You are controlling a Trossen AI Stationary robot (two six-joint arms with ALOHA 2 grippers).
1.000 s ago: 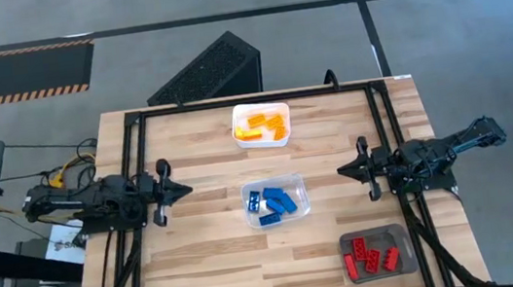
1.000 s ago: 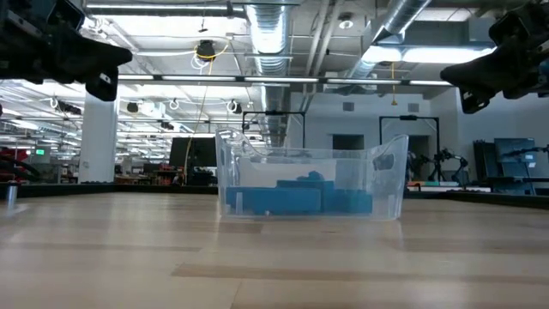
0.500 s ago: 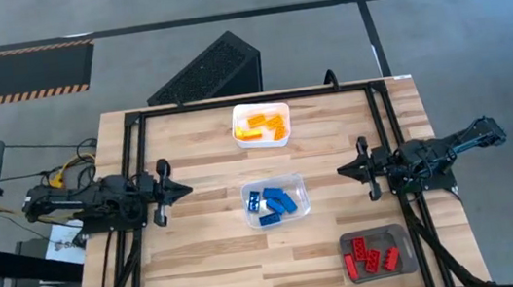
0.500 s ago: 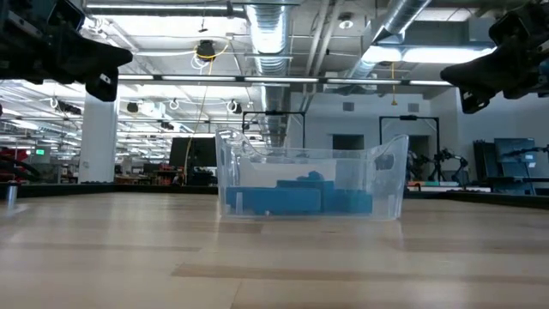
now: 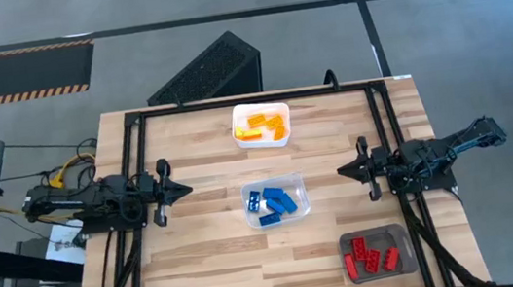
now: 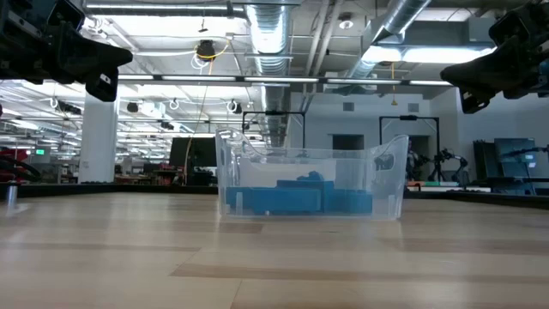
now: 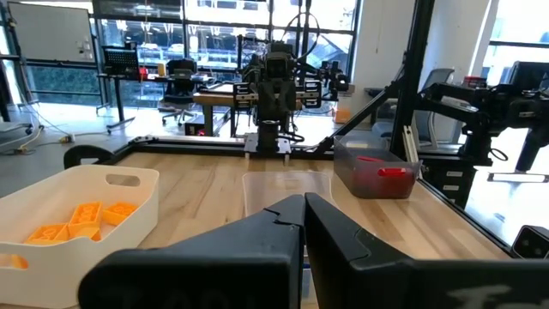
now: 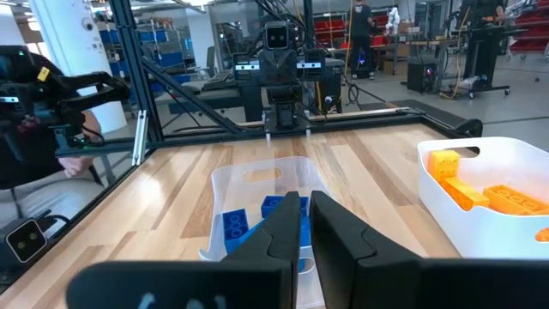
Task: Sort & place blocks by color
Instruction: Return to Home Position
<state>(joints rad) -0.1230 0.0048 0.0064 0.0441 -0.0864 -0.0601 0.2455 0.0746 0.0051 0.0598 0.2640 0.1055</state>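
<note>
Over the counter (image 5: pixel 202 258), the left jaws at centre left are closed and the right jaws at centre right are slightly open; both are empty. Yellow-orange blocks (image 5: pixel 262 125) lie in the white bin (image 5: pixel 259 105) at upper centre, blue blocks (image 5: pixel 274 203) in the clear bin (image 5: pixel 303 197) mid-frame, and red blocks (image 5: pixel 371 257) in the grey tray (image 5: pixel 410 247) at lower right.

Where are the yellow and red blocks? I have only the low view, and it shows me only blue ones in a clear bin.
Observer: The yellow-orange blocks lie in the white bin, behind the clear bin from your camera.
Operator: And the red ones?
Observer: The red blocks lie in the grey bin, nearer your camera, on the right arm's side.
Operator: Do the grippers hold anything?
Observer: No. The left gripper is shut and the right gripper is slightly open; both are empty.
</note>
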